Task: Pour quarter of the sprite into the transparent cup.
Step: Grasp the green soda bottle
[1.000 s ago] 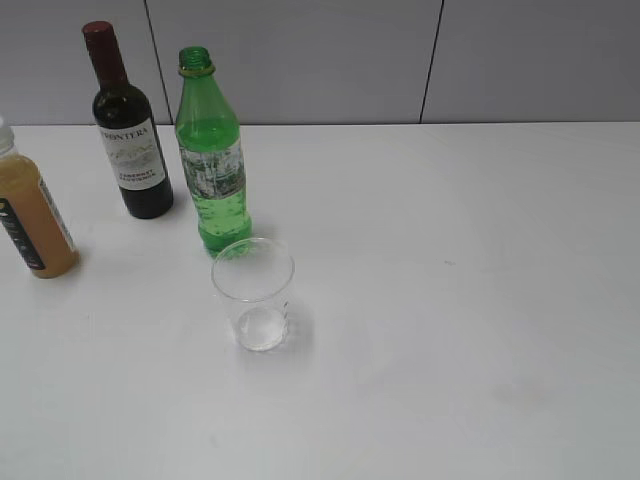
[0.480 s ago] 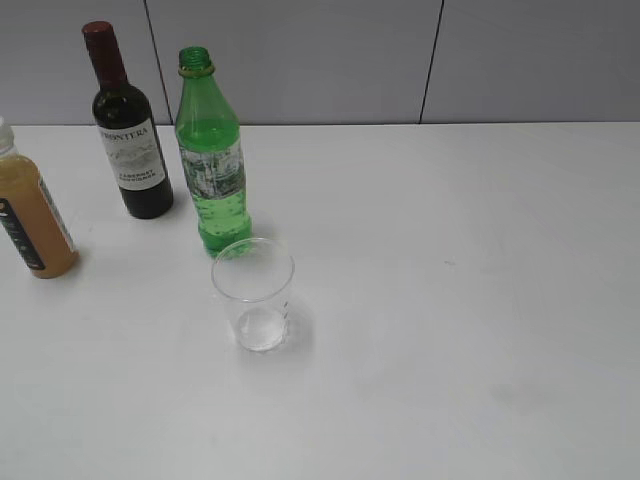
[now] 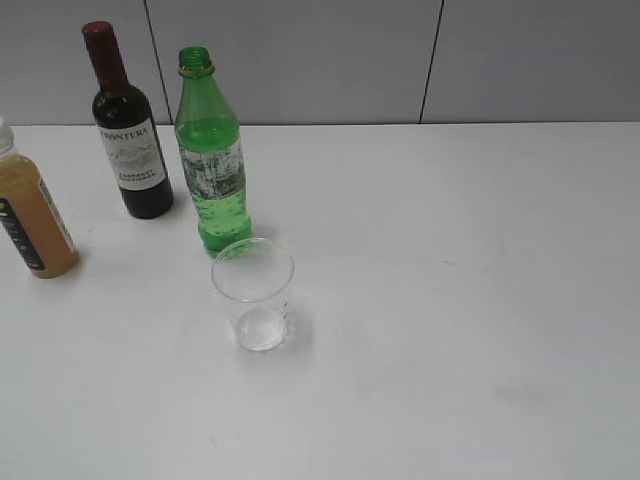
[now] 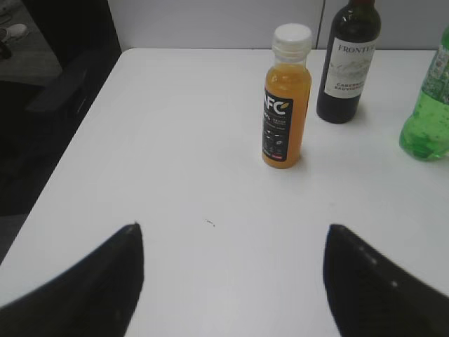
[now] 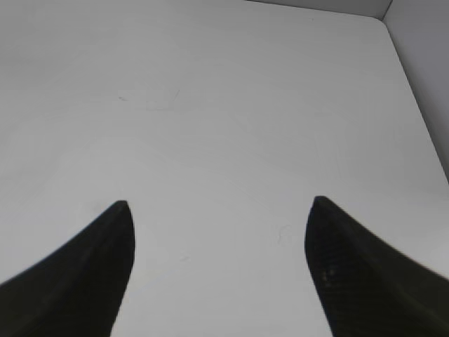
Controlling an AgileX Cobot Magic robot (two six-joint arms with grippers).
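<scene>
The sprite [image 3: 212, 160], a tall green bottle with no cap, stands upright at the back left of the white table. Its lower part shows at the right edge of the left wrist view [image 4: 428, 112]. The transparent cup [image 3: 254, 293] stands upright and empty just in front of the bottle. Neither arm shows in the exterior view. My left gripper [image 4: 231, 228] is open and empty above bare table, well short of the bottles. My right gripper [image 5: 219, 203] is open and empty over bare table; no task object shows in its view.
A dark wine bottle [image 3: 128, 130] stands left of the sprite, and an orange-brown juice bottle [image 3: 30, 210] with a white cap stands at the far left. Both show in the left wrist view, the juice bottle [image 4: 286, 98] nearest. The table's left edge [image 4: 63, 161] drops off there.
</scene>
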